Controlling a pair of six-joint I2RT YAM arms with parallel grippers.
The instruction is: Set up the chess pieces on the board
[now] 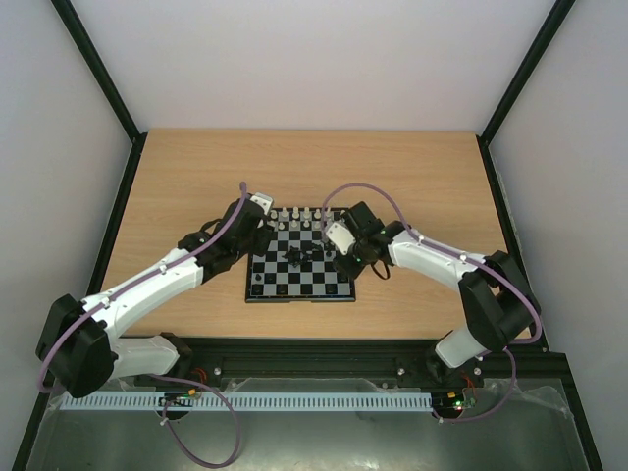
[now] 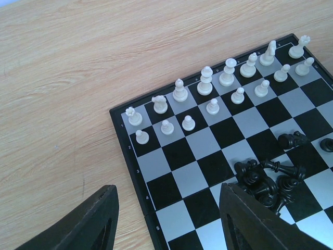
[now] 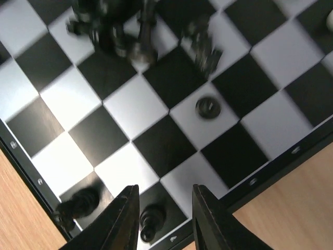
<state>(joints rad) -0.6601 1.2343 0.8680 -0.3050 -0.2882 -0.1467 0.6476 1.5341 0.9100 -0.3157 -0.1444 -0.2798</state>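
Observation:
The board lies at the table's middle. White chess pieces stand in two rows along its far edge, also seen in the top view. A pile of black chess pieces lies mid-board, blurred at the top of the right wrist view. My left gripper is open and empty, straddling the board's left edge; the pile is just beyond its right finger. My right gripper is open over the board's edge squares, with a standing black piece between its fingers, close to the left finger.
Another black piece stands on the edge row beside the right gripper, and a lone black pawn stands two rows in. Bare wooden table surrounds the board, with dark frame rails at the sides.

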